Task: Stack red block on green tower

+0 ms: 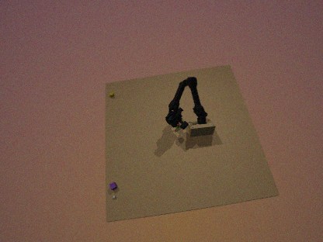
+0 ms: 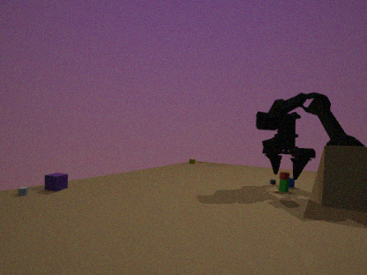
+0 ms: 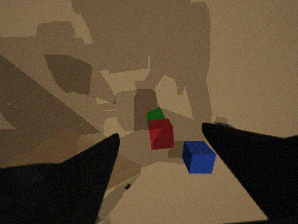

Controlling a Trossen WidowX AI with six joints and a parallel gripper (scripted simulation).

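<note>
The red block (image 2: 284,175) (image 3: 161,135) sits on top of the green tower (image 2: 283,186) (image 3: 156,114), close to the arm's base. In the top view the two show only as tiny specks under the gripper. My gripper (image 2: 286,173) (image 3: 160,132) (image 1: 178,123) is open wide. Its fingers stand on either side of the red block, just above it, without touching it. In the wrist view the red block covers most of the green tower.
A blue block (image 2: 291,182) (image 3: 199,156) lies right beside the tower, and a small dark block (image 2: 273,182) lies just behind it. The arm's base box (image 1: 202,129) (image 2: 344,176) stands close by. A purple cube (image 1: 112,186) (image 2: 56,182), a small pale cube (image 1: 113,197) (image 2: 22,191) and a yellow cube (image 1: 112,95) (image 2: 191,161) lie far off.
</note>
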